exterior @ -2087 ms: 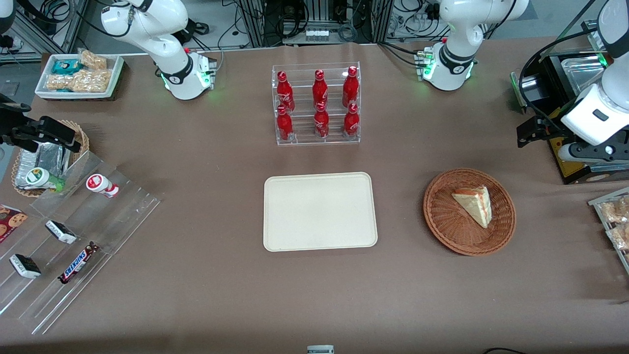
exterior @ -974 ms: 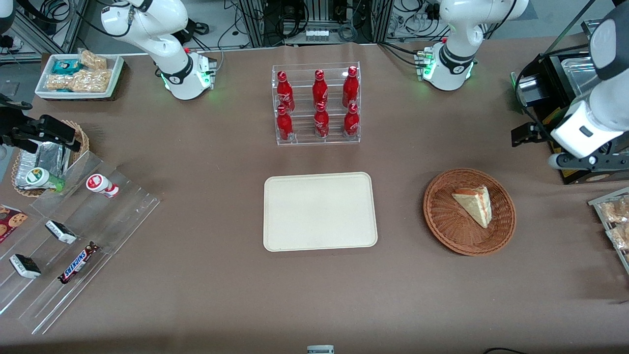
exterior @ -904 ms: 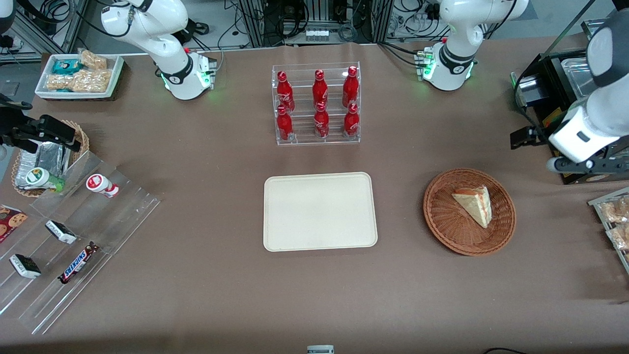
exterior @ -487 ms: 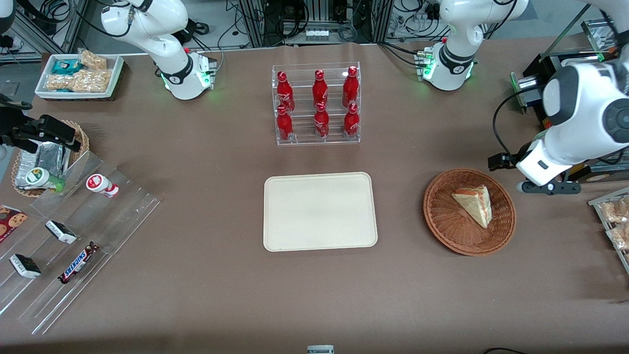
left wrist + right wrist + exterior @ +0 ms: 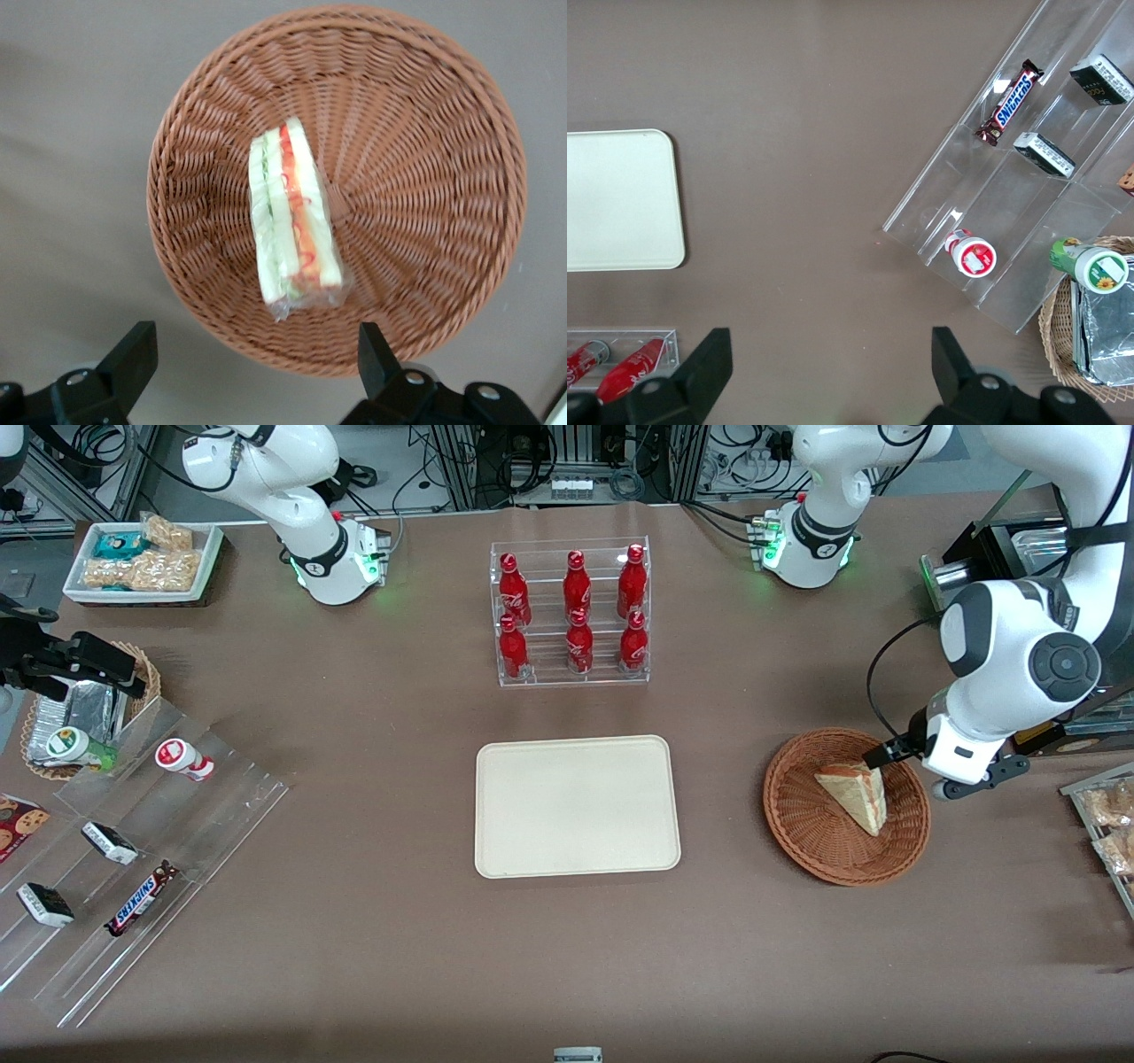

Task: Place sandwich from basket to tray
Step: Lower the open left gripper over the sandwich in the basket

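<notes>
Left wrist view: gripper [image 5: 248,372] fingers [image 5: 133,354] spread above sandwich [image 5: 292,221]; front view shows them.

White left arm bent at the elbow, wrist pointing down; black two-finger gripper [image 5: 252,367] held above the table, fingers [image 5: 131,354] spread wide apart, nothing between them.

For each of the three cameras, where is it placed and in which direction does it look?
Front view: high before the table, looking down at tray, basket, both arms; claw above the basket's rim.
Left wrist view: on the working arm, looking down at sandwich in the basket; open claw's fingertips show.
Right wrist view: on the parked arm, looking down; its fingertips show.
Shared: the tray, front and right wrist.
</notes>
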Controlling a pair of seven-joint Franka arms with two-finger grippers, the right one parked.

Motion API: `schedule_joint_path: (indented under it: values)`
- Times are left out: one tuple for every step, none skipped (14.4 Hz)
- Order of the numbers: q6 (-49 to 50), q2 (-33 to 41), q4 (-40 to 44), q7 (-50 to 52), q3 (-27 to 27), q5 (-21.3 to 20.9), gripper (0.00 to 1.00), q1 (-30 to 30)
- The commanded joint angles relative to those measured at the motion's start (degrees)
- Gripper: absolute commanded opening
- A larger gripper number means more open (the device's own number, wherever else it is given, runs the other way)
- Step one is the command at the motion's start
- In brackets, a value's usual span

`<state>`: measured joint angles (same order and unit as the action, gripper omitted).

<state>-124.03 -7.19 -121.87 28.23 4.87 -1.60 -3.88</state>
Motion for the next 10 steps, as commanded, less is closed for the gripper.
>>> schedule_joint_path:
  values:
    - [-4.19,-2.30,0.06,13.46,0.23,-0.16,1.00,0.01]
    - [-6.12,-3.26,0.06,18.91,0.23,-0.16,1.00,0.10]
    - [-7.79,-4.23,-0.03,22.36,0.23,-0.16,1.00,0.19]
    - [-9.03,-5.02,-0.20,24.31,0.31,-0.16,1.00,0.28]
    - [-9.47,-5.81,-0.29,24.85,0.40,-0.16,1.00,0.28]
    - [-9.57,-6.52,-0.29,24.85,0.40,-0.16,1.00,0.28]
    - [-9.65,-7.31,-0.29,24.85,0.49,-0.07,1.00,0.28]
    - [-9.74,-8.44,-0.29,24.85,0.49,0.10,1.00,0.28]
    - [-9.83,-9.33,-0.29,24.85,0.58,0.10,1.00,0.37]
    - [-9.83,-9.94,-0.29,24.85,0.58,0.02,1.00,0.45]
